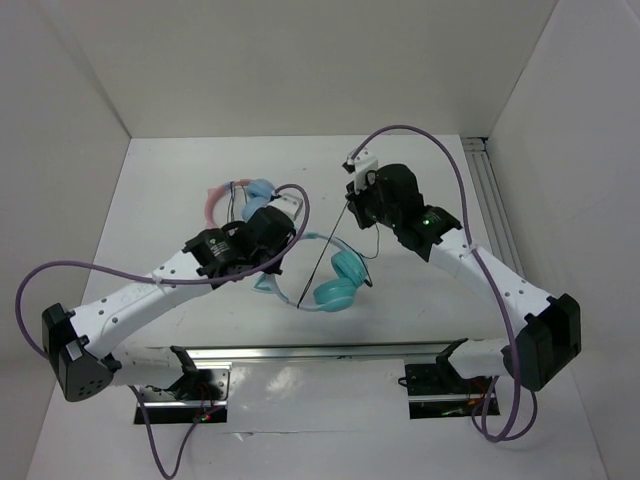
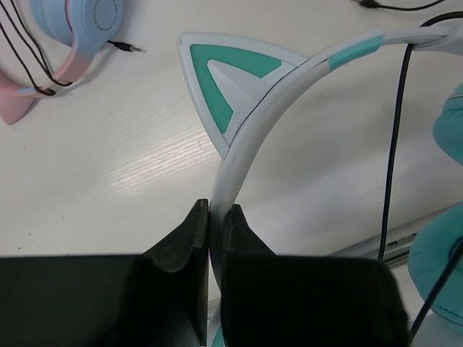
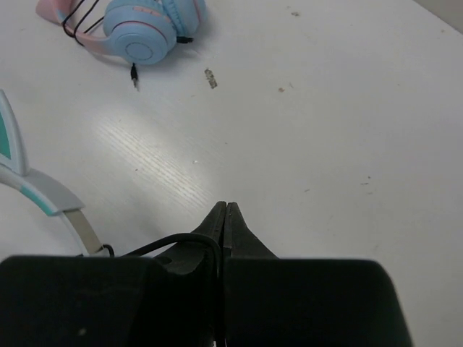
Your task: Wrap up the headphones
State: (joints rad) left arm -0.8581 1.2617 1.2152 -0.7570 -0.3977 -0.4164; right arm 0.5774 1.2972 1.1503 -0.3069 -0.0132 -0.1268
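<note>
Teal headphones (image 1: 347, 268): I'm clamping headband (image 2: 246, 144) with left gripper (image 2: 215, 211), pinching black cable (image 1: 325, 254) with right gripper (image 3: 226, 210); aiming for taut, even loops around band.

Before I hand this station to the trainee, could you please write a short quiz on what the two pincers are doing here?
1. True or false: the left pincer is shut on the white-and-teal cat-ear headband of the teal-cupped headphones.
2. What does the right pincer grip? A. a pink band; B. the thin black cable; C. nothing.
3. Fill in: the pink-banded headphones with light-blue cups are held by ____ pincer.
Key: 1 true; 2 B; 3 neither.
</note>
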